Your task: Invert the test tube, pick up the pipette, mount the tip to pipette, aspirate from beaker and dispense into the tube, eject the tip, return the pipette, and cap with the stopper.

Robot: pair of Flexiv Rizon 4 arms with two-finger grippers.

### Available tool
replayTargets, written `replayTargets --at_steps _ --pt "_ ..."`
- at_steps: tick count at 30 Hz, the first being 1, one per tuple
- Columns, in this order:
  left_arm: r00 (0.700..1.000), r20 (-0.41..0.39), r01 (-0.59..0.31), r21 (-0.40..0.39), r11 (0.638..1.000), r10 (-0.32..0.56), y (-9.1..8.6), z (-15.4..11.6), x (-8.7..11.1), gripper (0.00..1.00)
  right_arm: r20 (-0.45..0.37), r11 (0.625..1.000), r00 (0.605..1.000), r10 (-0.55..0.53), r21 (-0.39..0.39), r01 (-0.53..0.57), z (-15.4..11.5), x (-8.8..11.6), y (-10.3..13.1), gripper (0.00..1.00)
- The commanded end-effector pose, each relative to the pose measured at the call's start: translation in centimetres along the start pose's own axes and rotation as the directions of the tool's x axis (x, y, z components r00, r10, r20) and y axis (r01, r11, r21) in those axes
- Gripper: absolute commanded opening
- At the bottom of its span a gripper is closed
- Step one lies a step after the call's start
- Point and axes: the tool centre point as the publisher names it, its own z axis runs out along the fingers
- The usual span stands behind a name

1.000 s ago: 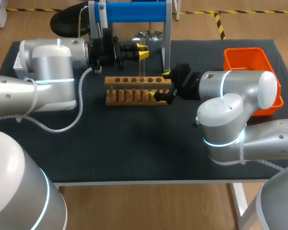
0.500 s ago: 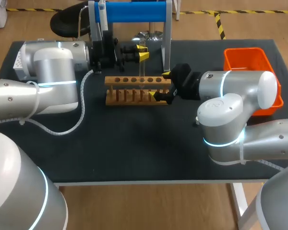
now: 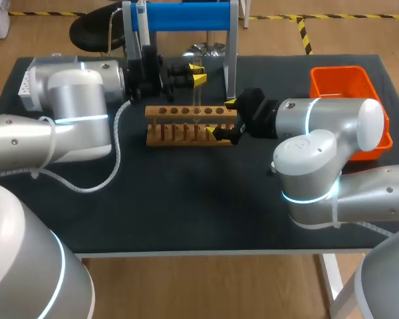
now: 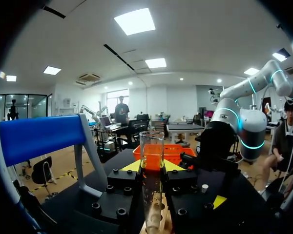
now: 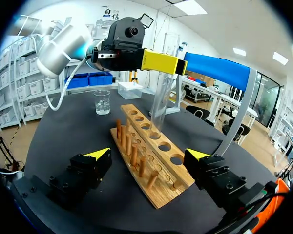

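Observation:
My left gripper (image 3: 197,74) is shut on a clear test tube (image 3: 197,96), held upright with its open mouth up. The tube's lower end meets a hole in the right half of the wooden rack (image 3: 179,111). In the left wrist view the tube (image 4: 152,146) rises between the yellow tips of that gripper (image 4: 152,168). My right gripper (image 3: 225,117) stands open, one finger on each side of the rack's right end. Its own view shows the rack (image 5: 171,168) between the fingers of the right gripper (image 5: 148,156), with the tube (image 5: 161,92) and left gripper (image 5: 158,61) beyond.
A blue-barred pipette stand (image 3: 186,16) rises at the table's back, a pipette (image 3: 141,23) hanging at its left. An orange bin (image 3: 346,83) sits at the right edge. A small glass beaker (image 5: 102,102) and a white box (image 5: 132,90) stand past the rack's far end.
The left arm's body has shifted slightly. The tube stays over the same rack hole, and the right gripper has not moved.

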Motion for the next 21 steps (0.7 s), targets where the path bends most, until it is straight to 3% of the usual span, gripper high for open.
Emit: replayTargets --at_steps 1,21 --pt "1.0 0.013 -0.003 0.005 1.0 0.003 0.2 0.1 0.3 0.0 -0.001 1.0 1.0 0.001 0.0 -0.001 0.0 0.0 0.0 1.0" --pt "0.999 0.012 -0.034 0.025 0.999 0.034 1.3 0.1 0.5 0.0 -0.001 1.0 1.0 0.001 0.0 -0.001 0.0 0.0 0.0 1.0"
